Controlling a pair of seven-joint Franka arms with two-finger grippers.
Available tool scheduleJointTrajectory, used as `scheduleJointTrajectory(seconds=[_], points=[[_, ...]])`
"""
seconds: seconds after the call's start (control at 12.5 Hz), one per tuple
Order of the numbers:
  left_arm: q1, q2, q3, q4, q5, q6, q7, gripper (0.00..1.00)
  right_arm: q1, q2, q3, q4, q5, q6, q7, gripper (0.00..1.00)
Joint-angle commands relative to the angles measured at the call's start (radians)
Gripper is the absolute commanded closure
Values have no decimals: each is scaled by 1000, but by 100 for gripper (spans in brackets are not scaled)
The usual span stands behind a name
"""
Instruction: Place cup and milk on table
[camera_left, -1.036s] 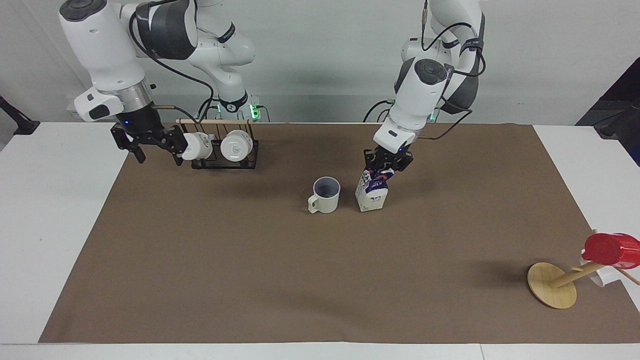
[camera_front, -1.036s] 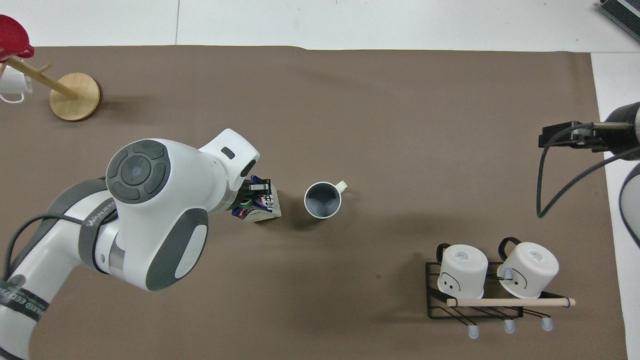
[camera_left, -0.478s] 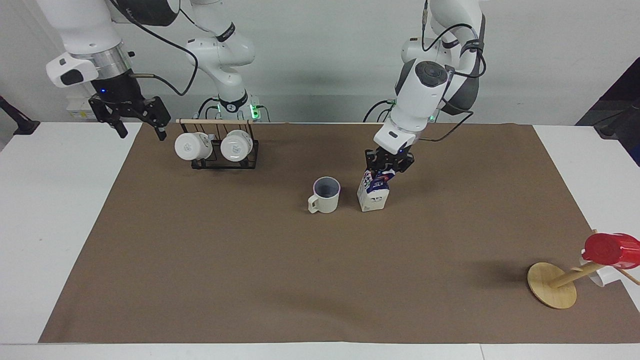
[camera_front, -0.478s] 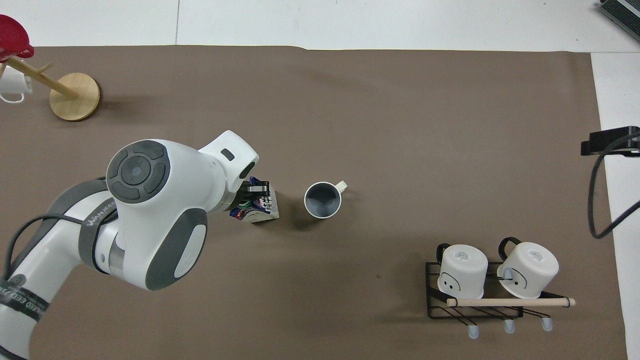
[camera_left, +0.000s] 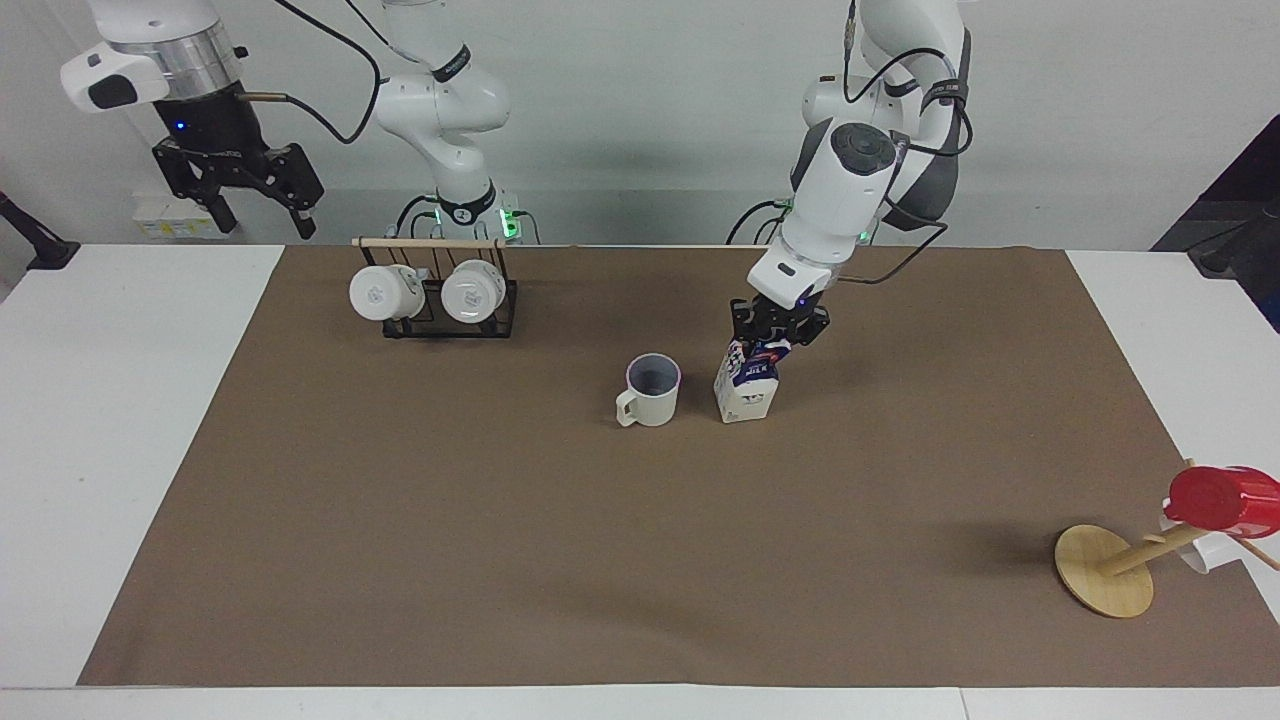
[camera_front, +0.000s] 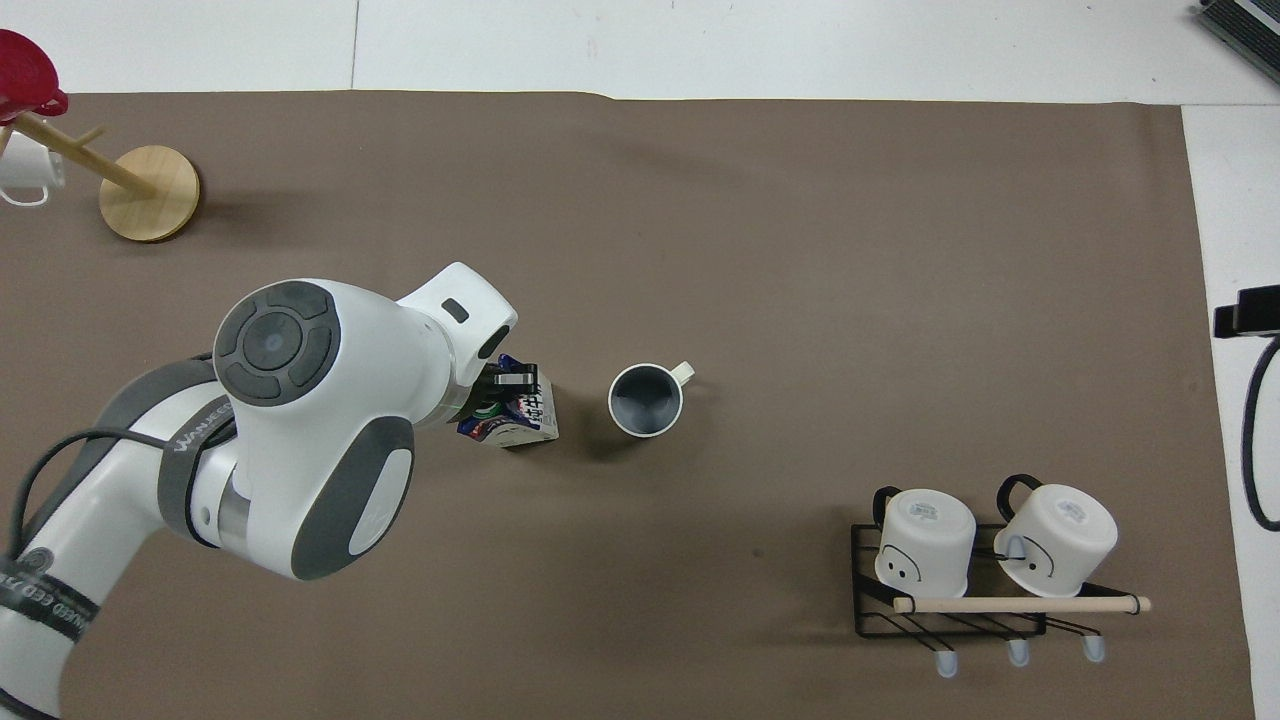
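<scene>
Nearest the robots, the right gripper (camera_left: 258, 210) is hanging high above the right arm's end of the table, jaws spread and holding nothing, near a black wire rack (camera_left: 450, 305) carrying two white mugs (camera_front: 925, 537). Mid-sheet, the left gripper (camera_left: 776, 340) is pinching the top of the small blue-and-white gable-top milk carton (camera_left: 745, 385), which is standing on the wide white table (camera_left: 120, 420) with its brown paper sheet (camera_left: 500, 540), just beside the upright cream-beige ceramic cup (camera_left: 650, 391). Farthest, a tilted wooden stand (camera_left: 1105, 570) is carrying a glossy red cup (camera_left: 1220, 497).
</scene>
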Motion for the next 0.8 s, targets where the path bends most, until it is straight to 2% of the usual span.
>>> scheduleJointTrajectory(seconds=[0.0,0.08,0.4,0.72], points=[[-1,-2,6,-17,19,21,12,11,6,-46,19,-88,-23,10,17,0],[-1,-2,6,-16,20,19,12,1,6,-43,20,-82,-25,13,6,0],[-1,-21,8,12,20,-8,10,0,7,-23,22,-61,-26,-20,-29,0],[32,-39,15,177,25,-246,12,0,36,-32,26,-70,-37,-16,-22,0]])
